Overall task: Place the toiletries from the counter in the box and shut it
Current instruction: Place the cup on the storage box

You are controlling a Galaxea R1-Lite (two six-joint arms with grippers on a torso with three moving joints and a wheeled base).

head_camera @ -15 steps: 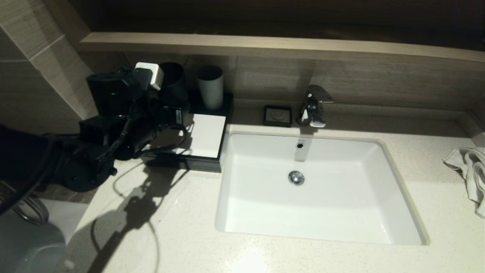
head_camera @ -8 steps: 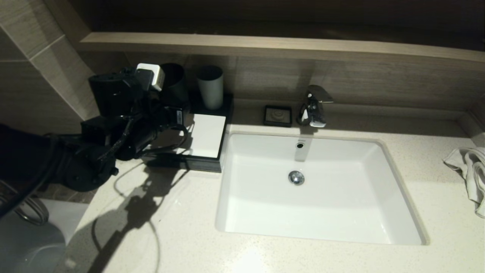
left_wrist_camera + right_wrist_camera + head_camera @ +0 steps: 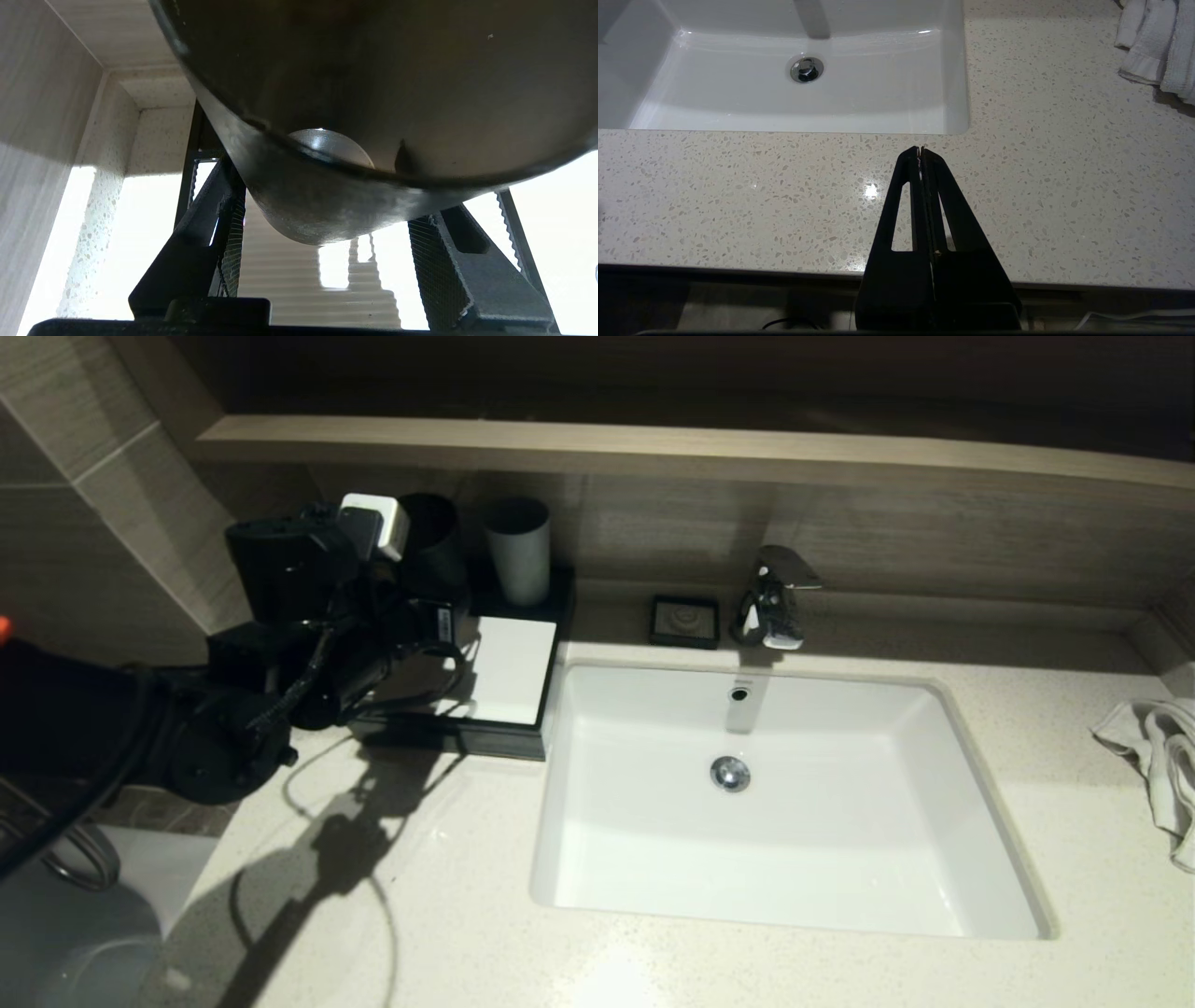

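Observation:
The black box [image 3: 509, 667] with its white top panel stands on the counter [image 3: 448, 905] left of the sink, and its drawer looks pushed in. No sachets show in any view. My left arm [image 3: 308, 625] reaches over the left part of the box, up against the black cup [image 3: 431, 541]. In the left wrist view my left gripper [image 3: 355, 186] is closed on the black cup [image 3: 373, 93], which fills the view close between the fingers [image 3: 434, 261]. My right gripper [image 3: 920, 150] is shut and empty above the counter's front edge.
A grey cup [image 3: 516, 549] stands behind the box beside the black cup. A soap dish [image 3: 685, 619] and faucet [image 3: 773, 597] sit behind the white sink [image 3: 980, 803]. A white towel [image 3: 1162, 756] lies at the far right. A wood-look ledge [image 3: 653, 448] overhangs.
My left arm has lowered slightly. The black cup has moved with it; nothing else has moved.

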